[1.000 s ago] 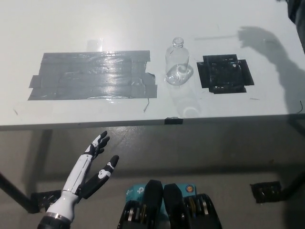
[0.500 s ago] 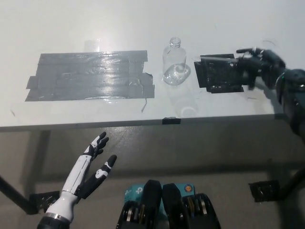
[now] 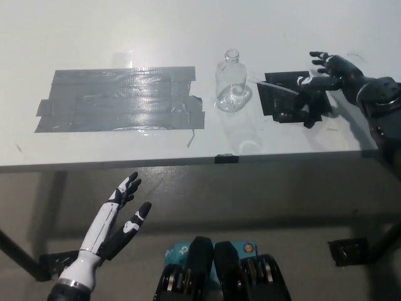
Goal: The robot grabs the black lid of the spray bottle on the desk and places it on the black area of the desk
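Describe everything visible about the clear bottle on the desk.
The clear bottle looks like transparent plastic or glass, with a rounded body and a short narrow neck. Its mouth is open, with no lid on it. It stands upright on the white desk, between the grey tape patch and the black area. Nothing else touches it.

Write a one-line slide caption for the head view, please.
Right hand open over the black patch beside the uncapped bottle; left hand rests below the desk.

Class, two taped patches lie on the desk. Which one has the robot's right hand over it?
The small black patch, right of the clear bottle. The black right hand is spread over its right part. The large grey patch lies left of the bottle, no hand near.
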Robot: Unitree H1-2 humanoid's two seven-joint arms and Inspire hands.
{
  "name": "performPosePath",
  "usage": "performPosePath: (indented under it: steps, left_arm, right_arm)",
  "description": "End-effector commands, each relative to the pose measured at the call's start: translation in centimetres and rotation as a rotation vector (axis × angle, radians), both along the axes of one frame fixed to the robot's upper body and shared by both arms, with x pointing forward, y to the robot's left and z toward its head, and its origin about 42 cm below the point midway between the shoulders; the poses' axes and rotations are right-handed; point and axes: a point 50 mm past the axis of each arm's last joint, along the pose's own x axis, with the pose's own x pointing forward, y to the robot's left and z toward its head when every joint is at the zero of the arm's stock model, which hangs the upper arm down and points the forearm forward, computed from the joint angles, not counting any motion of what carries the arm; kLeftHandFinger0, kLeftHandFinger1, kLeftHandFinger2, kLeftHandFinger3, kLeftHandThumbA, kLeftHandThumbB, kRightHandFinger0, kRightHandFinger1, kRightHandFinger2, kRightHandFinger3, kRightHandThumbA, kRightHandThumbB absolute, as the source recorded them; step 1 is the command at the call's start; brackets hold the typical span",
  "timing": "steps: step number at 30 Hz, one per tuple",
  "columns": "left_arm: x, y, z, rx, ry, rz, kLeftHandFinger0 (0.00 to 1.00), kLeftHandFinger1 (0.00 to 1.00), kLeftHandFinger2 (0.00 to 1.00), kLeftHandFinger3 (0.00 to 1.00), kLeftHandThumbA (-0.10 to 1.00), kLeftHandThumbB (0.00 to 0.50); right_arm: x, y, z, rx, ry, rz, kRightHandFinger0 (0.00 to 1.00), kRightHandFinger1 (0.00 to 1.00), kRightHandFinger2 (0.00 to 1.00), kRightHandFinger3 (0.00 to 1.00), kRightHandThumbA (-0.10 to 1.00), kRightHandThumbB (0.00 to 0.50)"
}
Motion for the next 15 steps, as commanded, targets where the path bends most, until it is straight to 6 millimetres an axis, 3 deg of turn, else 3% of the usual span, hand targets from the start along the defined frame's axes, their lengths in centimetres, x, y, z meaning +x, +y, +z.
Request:
performPosePath:
  steps: [1,5,6,7,9,11,15]
  left_arm:
    - [0.9,0.1,1.6,0.016,-0.081,0.007,1.0,1.0,1.0,1.0,0.8,0.087]
    - [1.5,0.1,2.0,0.021,-0.09,0.002,1.0,1.0,1.0,1.0,0.79,0.087]
    - [2.0,0.0,2.4,0.025,-0.099,0.005,1.0,1.0,1.0,1.0,0.8,0.091]
    - [2.1,0.0,2.5,0.024,-0.1,0.007,1.0,1.0,1.0,1.0,0.8,0.091]
    - [2.8,0.1,3.1,0.024,-0.121,0.005,1.0,1.0,1.0,1.0,0.8,0.086]
    - [3.5,0.0,3.6,0.018,-0.139,-0.002,1.0,1.0,1.0,1.0,0.82,0.092]
    - [4.6,-0.4,4.9,0.028,-0.154,0.003,1.0,1.0,1.0,1.0,0.83,0.088]
  right_arm:
    - [1.5,0.1,7.7,-0.089,-0.284,0.02,1.0,1.0,1.0,1.0,0.78,0.5]
    - [1.6,-0.3,10.1,-0.05,-0.447,-0.029,1.0,1.0,1.0,1.0,0.8,0.5]
    - [1.5,-0.3,11.5,-0.065,-0.527,-0.05,1.0,1.0,1.0,1.0,0.89,0.484]
    - [1.5,-0.2,11.9,-0.066,-0.558,-0.056,1.0,1.0,1.0,1.0,0.91,0.485]
    - [1.2,0.5,13.4,-0.068,-0.672,-0.067,1.0,1.0,1.0,1.0,0.95,0.411]
    - [0.5,1.2,14.1,-0.064,-0.754,-0.045,1.0,1.0,1.0,1.0,0.98,0.396]
    - [-4.4,4.1,13.8,-0.01,-0.917,0.113,1.0,1.0,1.0,1.0,1.0,0.386]
